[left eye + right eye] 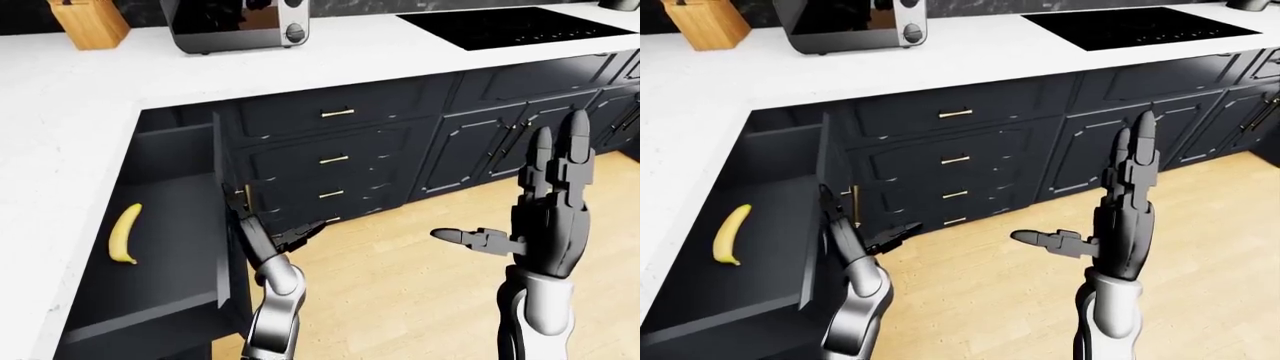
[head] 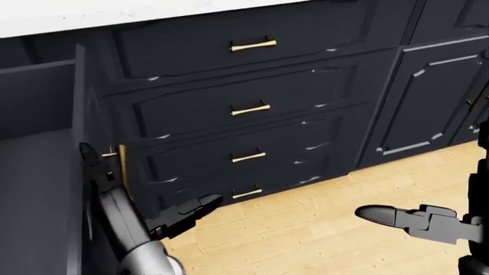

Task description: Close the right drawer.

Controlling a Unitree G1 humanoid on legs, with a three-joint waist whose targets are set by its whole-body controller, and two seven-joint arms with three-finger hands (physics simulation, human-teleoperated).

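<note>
Task barely begun by look of it: open drawer (image 1: 150, 247) juts far out of corner cabinet at 9 o'clock in left-eye view, full push left.

Left hand (image 1: 268, 234) spread flat, fingers on drawer front beside brass handle (image 1: 247, 198), thumb splayed; grips nothing.

Right hand (image 1: 545, 206) at 4 o'clock, splayed wide, upright, empty, well apart.

Matte black panelled cabinetry, slim brass pulls. Yellow curved banana (image 1: 124, 233) on drawer floor. White speckled counter (image 1: 60, 135). Pale wood plank floor (image 1: 400, 277).

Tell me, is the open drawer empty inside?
No, a banana lies on the floor of the open drawer in the left-eye view.
</note>
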